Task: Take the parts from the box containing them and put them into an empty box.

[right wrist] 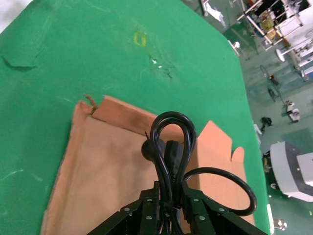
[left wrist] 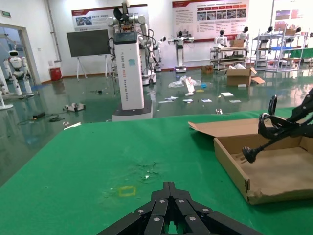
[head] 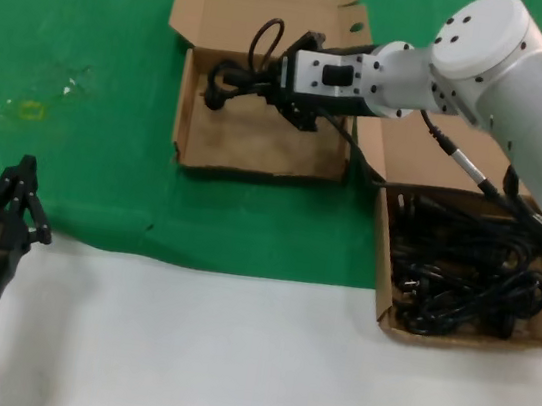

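At upper centre of the head view, a cable bundle (head: 236, 75) hangs over the empty box (head: 259, 146), clamped in the right gripper (head: 285, 86), whose fingers are closed on the middle of the coil. It looks light, limp and rubbery, so loops droop and plugs swing; mid-bundle is the sound hold, and loops sprout beyond the fingers. At right the full box (head: 383, 269) holds more cables; at lower left the left gripper (head: 18, 190) idles over the desk (head: 230, 349), fingers closed together.
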`<state>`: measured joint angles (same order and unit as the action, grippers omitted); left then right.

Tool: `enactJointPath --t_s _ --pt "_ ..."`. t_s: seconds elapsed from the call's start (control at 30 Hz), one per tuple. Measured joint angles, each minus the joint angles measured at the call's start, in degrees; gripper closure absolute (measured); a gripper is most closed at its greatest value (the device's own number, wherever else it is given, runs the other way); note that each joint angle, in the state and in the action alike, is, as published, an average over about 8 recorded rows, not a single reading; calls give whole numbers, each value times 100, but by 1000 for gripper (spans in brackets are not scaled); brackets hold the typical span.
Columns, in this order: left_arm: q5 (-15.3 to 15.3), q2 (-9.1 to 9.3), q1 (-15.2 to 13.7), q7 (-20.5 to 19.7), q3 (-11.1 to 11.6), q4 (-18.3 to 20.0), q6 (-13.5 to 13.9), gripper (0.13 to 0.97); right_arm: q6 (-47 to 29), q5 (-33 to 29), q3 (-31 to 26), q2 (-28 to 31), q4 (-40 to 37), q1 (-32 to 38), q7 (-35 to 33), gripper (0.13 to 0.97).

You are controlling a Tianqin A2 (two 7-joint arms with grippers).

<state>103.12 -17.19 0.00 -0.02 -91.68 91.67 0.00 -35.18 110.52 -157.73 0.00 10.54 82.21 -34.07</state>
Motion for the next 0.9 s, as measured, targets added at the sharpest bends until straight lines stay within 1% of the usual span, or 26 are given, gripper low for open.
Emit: enactJointPath --t_s 0.23,0.5,0.53,0.8,0.83,0.9 --pt "0 0 0 0 0 0 0 953 101 165 0 0 51 -21 -165 865" --pt "0 0 0 0 0 0 0 953 146 219 0 0 78 -45 -231 778" --pt "0 0 0 0 0 0 0 953 144 230 0 0 76 -44 -232 778" --pt "0 0 0 0 0 0 0 952 116 301 0 0 55 -30 -216 621" --pt "0 0 0 0 0 0 0 952 116 302 0 0 55 -30 -216 621" --pt "0 0 0 0 0 0 0 951 115 303 0 0 54 -30 -215 568"
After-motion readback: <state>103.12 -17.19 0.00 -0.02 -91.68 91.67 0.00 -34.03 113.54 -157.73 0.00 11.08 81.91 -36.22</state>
